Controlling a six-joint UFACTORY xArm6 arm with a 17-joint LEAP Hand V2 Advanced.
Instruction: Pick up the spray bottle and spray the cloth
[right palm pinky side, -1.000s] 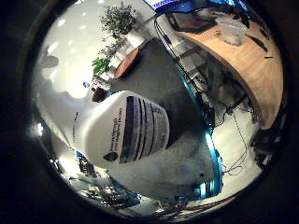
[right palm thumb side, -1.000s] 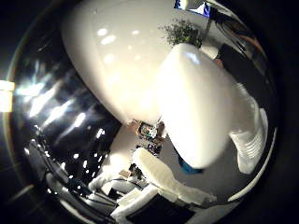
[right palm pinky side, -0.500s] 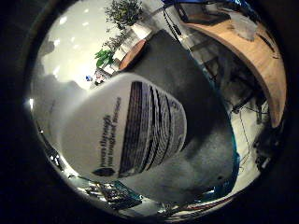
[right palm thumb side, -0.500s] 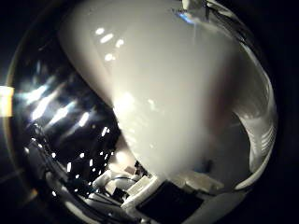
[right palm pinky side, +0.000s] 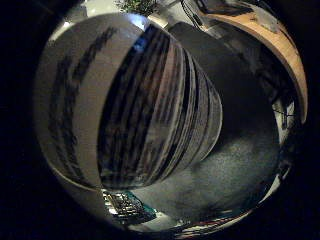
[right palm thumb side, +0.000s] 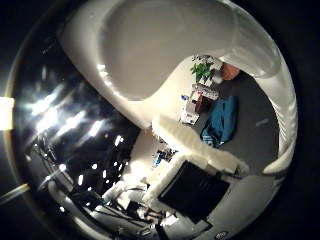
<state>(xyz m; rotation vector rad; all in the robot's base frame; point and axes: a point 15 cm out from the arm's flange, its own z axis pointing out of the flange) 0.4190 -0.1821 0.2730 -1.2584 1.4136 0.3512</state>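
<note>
White plastic fills both palm views: the spray bottle (right palm pinky side: 130, 100) sits very close to the palm, standing on the dark grey tabletop (right palm pinky side: 240, 165). Little-finger-side view shows the bottle's label, dark bands of print curving round its body, too stretched to read; beyond the bottle on this side, a curved wooden desk (right palm pinky side: 280, 50) and a potted plant (right palm pinky side: 137, 6) at the far end of the grey tabletop. No cloth visible from this side. Thumb-side view shows none of the label, only the bottle's smooth white shoulder and a curved white part sweeping round from it; whether that arc is neck or trigger housing, cannot tell. Past the bottle in this view, a crumpled blue cloth (right palm thumb side: 220, 122) lies flat on the grey tabletop, well apart from the bottle, with a small white and brown clutter (right palm thumb side: 197, 102) just beside the cloth and a green plant near that. Also only in the thumb-side view: white and black parts of the hand (right palm thumb side: 195, 175) reaching in below the bottle, one white padded finger (right palm thumb side: 195, 145) stretched across below the cloth. Palm faces the bottle's side, close in. Whether the fingers are curled round the bottle or merely beside it, cannot tell; no contact visible in either view.
</note>
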